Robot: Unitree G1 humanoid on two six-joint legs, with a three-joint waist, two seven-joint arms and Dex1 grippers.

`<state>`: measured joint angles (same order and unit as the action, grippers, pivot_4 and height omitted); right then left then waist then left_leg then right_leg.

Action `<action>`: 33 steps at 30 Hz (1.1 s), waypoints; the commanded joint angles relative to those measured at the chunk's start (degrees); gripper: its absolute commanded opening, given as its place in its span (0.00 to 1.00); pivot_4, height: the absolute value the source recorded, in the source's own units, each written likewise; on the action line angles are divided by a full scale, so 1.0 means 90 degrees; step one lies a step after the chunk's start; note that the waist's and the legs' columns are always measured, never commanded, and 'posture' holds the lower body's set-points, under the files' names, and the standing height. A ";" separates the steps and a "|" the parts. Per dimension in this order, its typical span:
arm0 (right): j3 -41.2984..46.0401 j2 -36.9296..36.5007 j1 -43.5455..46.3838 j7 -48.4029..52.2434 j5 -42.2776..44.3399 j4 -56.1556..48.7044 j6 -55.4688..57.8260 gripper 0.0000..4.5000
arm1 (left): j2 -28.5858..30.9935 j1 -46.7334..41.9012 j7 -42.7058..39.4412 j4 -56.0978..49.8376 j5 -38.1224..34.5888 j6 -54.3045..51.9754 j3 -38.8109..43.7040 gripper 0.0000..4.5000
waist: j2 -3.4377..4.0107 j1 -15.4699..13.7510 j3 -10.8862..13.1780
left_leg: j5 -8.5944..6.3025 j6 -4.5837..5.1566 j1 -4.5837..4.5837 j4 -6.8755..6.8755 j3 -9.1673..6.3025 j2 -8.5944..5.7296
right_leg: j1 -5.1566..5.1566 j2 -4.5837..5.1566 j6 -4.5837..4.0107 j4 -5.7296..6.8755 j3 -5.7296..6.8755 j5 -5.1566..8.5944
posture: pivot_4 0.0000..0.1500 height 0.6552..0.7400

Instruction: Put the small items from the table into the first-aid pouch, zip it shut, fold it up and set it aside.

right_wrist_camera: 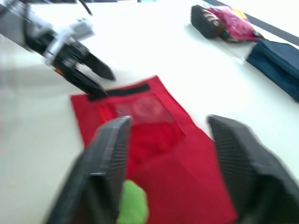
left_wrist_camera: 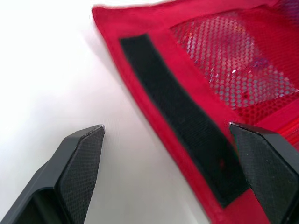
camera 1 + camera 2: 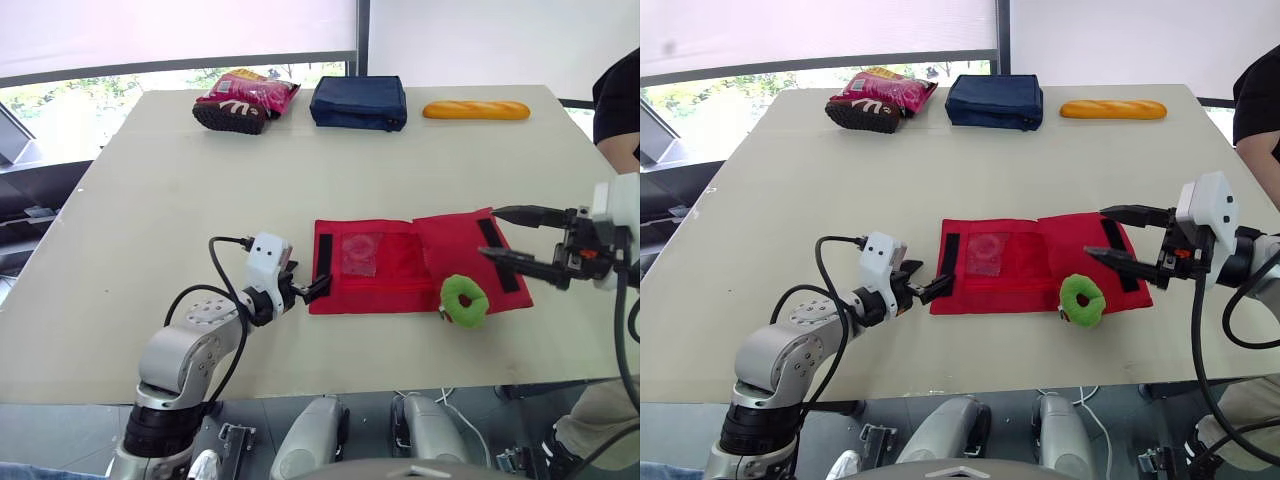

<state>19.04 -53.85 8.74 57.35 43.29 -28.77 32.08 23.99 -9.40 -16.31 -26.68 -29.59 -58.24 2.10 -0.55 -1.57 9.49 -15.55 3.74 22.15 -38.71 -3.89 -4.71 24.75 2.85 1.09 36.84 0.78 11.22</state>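
Left end effector [image 3: 315,288] sits low on the table [image 3: 150,200] with its fingers spread. One finger is over the bare surface and the other over the black strip [image 2: 182,140] along the left edge of the first-aid pouch [image 3: 400,265]. We cannot tell whether it touches the fabric.

Well to the right of it along the near edge, the green ring [image 3: 464,299] rests half on the right panel of the pouch and half off it. We judge it to be the pull on the pouch's zip. The pouch itself lies opened out flat and red in the middle of the table, and a pale packet shows through its mesh pocket [image 3: 360,255].

Right end effector [image 3: 490,232] hovers over the right edge of the pouch, jaws apart, a little beyond the ring and not touching it.

To do this step well, we close the left fingers on the strip edge first, so the pouch cannot slide. Then we bring the right arm to the right edge of the pouch to fold it. We pinch the fabric edge rather than the ring, and we lift before folding the panel over. Dragging the edge would likely bunch the fabric.

At the far edge lie a pink snack bag [image 3: 245,100], a navy pouch [image 3: 358,102] and a bread loaf [image 3: 476,110], well apart from our work. A person's arm [image 3: 618,100] shows at the far right.
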 commanded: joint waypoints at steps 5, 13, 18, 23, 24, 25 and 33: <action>0.0378 -0.0109 0.0069 -0.0506 0.0364 -0.0650 0.0351 0.98 | -0.0281 -0.0212 0.0373 0.0167 -0.0067 -0.1257 -0.0253 1.00 | 0.0004 -0.0086 -0.0004 | 0.0000 -0.0001 -0.0006 0.0000 0.0003 -0.0001 | -0.0006 0.0001 0.0001 0.0000 0.0000 0.0000 | 1.00 0.99; 0.0320 -0.0106 0.0072 -0.0679 0.0347 -0.0816 0.0377 1.00 | 0.0002 -0.0231 -0.0109 0.0353 -0.0016 -0.1269 -0.0859 0.83 | 0.0022 -0.0106 -0.0020 | 0.0000 -0.0001 -0.0009 0.0000 0.0004 -0.0004 | -0.0011 0.0005 0.0001 -0.0003 0.0000 0.0001 | 1.00 0.99; 0.0276 -0.0067 0.0163 -0.0825 0.0446 -0.0891 0.0451 1.00 | 0.0060 -0.0231 -0.0135 0.0516 0.0218 -0.1150 -0.1022 0.29 | 0.0031 -0.0110 -0.0028 | 0.0000 0.0000 -0.0009 0.0001 0.0004 -0.0004 | -0.0012 0.0007 0.0002 -0.0004 0.0000 0.0002 | 1.00 0.99; 0.0271 -0.0043 0.0184 -0.0894 0.0539 -0.0844 0.0488 1.00 | 0.0008 -0.0196 -0.0143 0.0696 0.0422 -0.0867 -0.1059 0.02 | 0.0036 -0.0140 -0.0036 | -0.0001 0.0001 -0.0011 0.0001 0.0004 -0.0004 | -0.0016 0.0008 0.0002 -0.0006 0.0001 0.0002 | 1.00 0.99; 0.0261 -0.0048 0.0181 -0.0891 0.0542 -0.0845 0.0493 1.00 | -0.0006 -0.0191 -0.0170 0.0710 0.0419 -0.0858 -0.1012 0.02 | 0.0039 -0.0146 -0.0038 | -0.0001 0.0001 -0.0011 0.0001 0.0004 -0.0004 | -0.0017 0.0009 0.0003 -0.0006 0.0001 0.0002 | 1.00 0.99; 0.0252 -0.0046 0.0169 -0.0886 0.0554 -0.0857 0.0502 1.00 | 0.0043 -0.0163 -0.0222 0.0701 0.0448 -0.0794 -0.0988 0.02 | 0.0040 -0.0155 -0.0041 | -0.0001 0.0002 -0.0012 0.0001 0.0004 -0.0004 | -0.0018 0.0009 0.0003 -0.0007 0.0001 0.0002 | 1.00 0.99; 0.0161 -0.0055 0.0181 -0.0803 0.0544 -0.0836 0.0482 1.00 | 0.0888 0.0032 -0.1067 0.0966 0.0439 0.0105 -0.0207 0.02 | 0.0038 -0.0056 -0.0039 | -0.0003 0.0005 -0.0015 0.0008 0.0004 -0.0002 | -0.0016 0.0008 0.0003 -0.0008 0.0001 0.0004 | 1.00 0.99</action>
<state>20.07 -53.99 9.86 49.78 47.72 -35.18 37.01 29.51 -11.12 -24.65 -21.62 -26.93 -56.73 -1.69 -0.21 -2.08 9.14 -15.56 3.76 21.98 -38.53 -3.83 -4.73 24.65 2.91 1.11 36.77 0.77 11.26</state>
